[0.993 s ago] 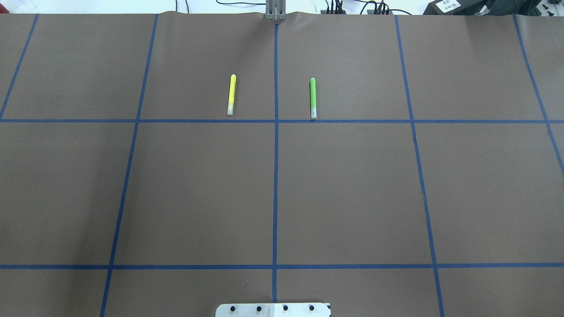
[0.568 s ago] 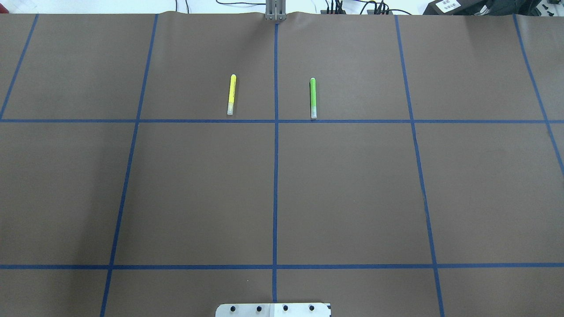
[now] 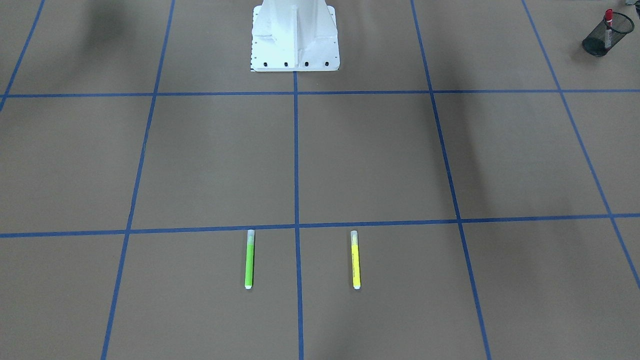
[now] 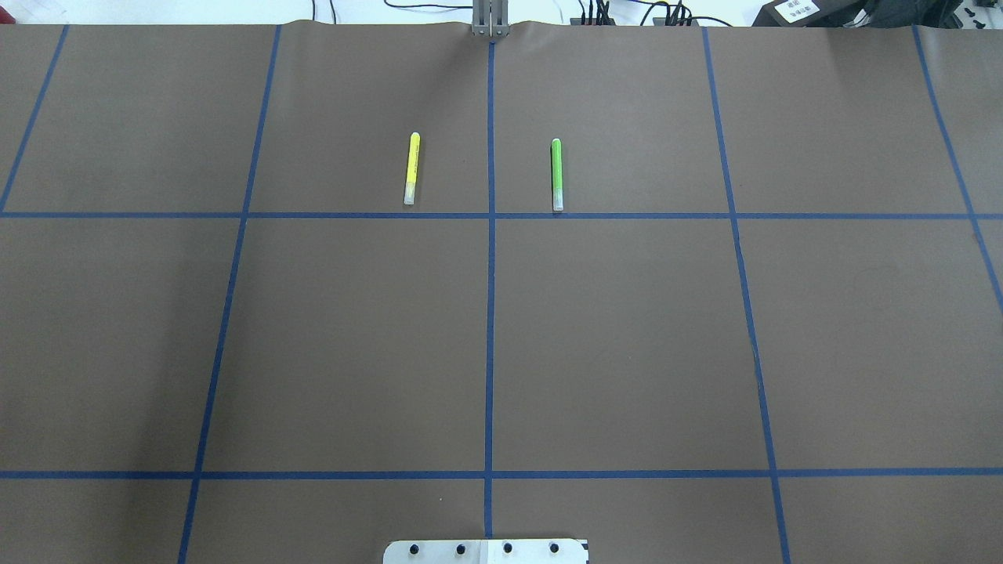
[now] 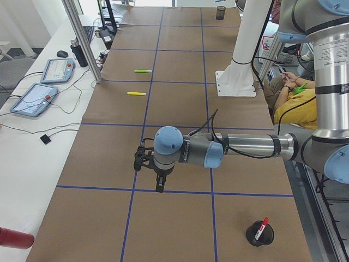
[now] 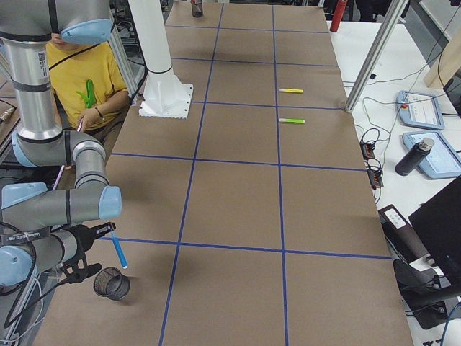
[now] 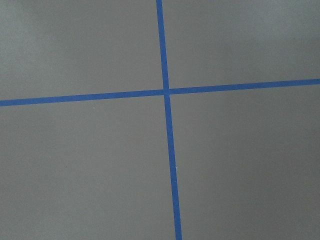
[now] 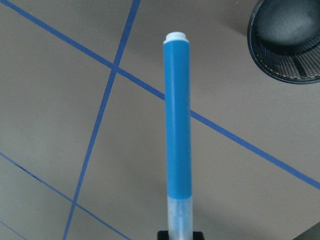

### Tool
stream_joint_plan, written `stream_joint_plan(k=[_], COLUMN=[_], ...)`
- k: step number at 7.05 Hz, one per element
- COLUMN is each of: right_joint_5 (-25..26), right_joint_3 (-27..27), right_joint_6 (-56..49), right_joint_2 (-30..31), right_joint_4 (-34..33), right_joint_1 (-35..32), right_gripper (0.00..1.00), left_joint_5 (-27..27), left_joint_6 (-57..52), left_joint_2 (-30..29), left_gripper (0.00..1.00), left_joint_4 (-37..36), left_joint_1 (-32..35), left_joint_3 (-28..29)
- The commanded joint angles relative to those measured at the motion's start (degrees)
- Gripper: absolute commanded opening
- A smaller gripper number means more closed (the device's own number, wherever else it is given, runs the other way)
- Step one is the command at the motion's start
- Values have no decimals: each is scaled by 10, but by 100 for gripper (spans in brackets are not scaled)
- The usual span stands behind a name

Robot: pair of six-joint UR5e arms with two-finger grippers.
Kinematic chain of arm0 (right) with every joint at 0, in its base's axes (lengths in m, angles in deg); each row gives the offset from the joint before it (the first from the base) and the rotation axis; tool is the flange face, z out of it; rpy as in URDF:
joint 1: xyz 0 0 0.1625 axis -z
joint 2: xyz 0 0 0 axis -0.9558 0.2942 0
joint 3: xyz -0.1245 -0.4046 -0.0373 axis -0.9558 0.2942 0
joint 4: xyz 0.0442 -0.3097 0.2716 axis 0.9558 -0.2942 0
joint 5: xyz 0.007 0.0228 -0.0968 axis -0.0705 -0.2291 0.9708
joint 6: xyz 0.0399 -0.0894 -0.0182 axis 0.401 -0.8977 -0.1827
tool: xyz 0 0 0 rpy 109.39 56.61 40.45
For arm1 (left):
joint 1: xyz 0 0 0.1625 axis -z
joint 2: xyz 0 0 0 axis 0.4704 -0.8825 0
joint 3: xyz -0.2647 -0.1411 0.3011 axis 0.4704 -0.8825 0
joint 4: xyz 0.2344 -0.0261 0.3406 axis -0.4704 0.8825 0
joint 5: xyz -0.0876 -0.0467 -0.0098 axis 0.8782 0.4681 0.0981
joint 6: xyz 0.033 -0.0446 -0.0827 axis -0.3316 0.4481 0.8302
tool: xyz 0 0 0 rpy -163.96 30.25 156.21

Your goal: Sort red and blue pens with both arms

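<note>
Right gripper (image 8: 180, 234) clamps the blue pen (image 8: 178, 115) by its clear cap, mesh cup (image 8: 287, 70) at 1 o'clock off the tip: released early, it may clip the rim and roll; left gripper (image 5: 160, 187) empty

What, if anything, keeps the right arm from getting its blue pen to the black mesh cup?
Probably nothing: yes, it looks reachable. The right arm holds the blue pen close to the black mesh cup, with only bare table between.
</note>
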Motion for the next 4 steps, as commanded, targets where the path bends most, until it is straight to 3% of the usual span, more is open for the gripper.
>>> stream_joint_plan(k=[1, 4], right_joint_5=[-14, -5], right_joint_3=[51, 74], right_joint_6=[25, 27], right_joint_2=[-15, -19], right_joint_4=[-4, -6], right_joint_1=[-5, -31], right_gripper=[0, 0], left_joint_5=[0, 0], left_joint_6=[0, 0], left_joint_2=[6, 9], left_gripper=[100, 100], left_joint_4=[6, 26], left_joint_1=[0, 1], left_joint_3=[-1, -1])
